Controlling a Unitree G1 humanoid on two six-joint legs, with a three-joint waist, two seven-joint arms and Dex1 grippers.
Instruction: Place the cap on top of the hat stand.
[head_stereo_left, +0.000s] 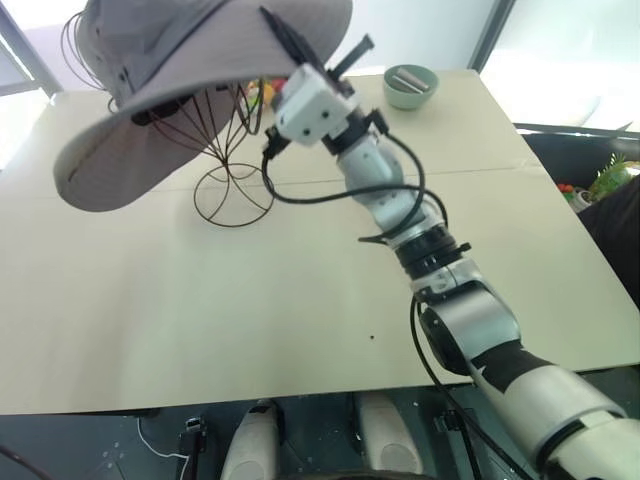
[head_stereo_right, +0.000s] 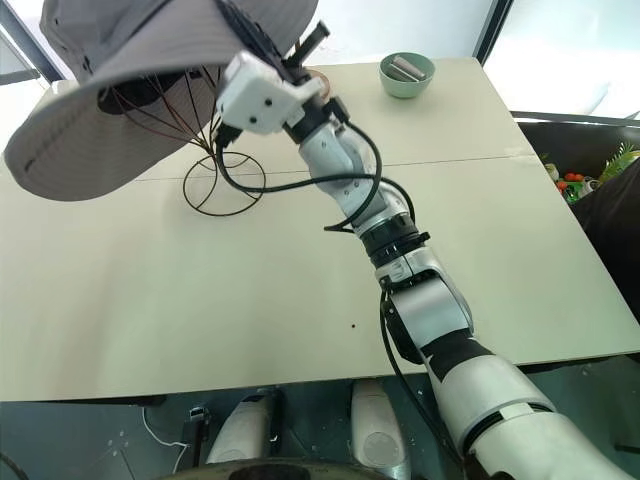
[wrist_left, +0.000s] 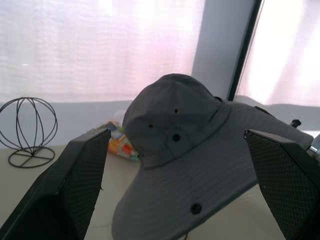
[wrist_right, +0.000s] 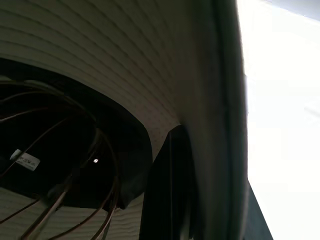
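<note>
Your desk (head_stereo_left: 300, 330) is a broad pale top. Over its far left part hangs the cap (head_stereo_left: 190, 60), tilted, its crown sitting over the head of the hat stand (head_stereo_left: 225, 150) while the low side of the brim droops toward you on the left. The stand's wire cage runs up into the crown, as the right wrist view shows, and its round loop base rests on the desk. Your right pincer (head_stereo_left: 290, 45) is clenched on the cap's brim at the right edge, one finger above the fabric. Your left pincer (wrist_left: 175, 200) is released, its two fingers spread wide and apart from the cap. A smaller round wire stand (wrist_left: 27, 130) sits further off. A green bowl (head_stereo_left: 410, 85) stands at the desk's far right.
</note>
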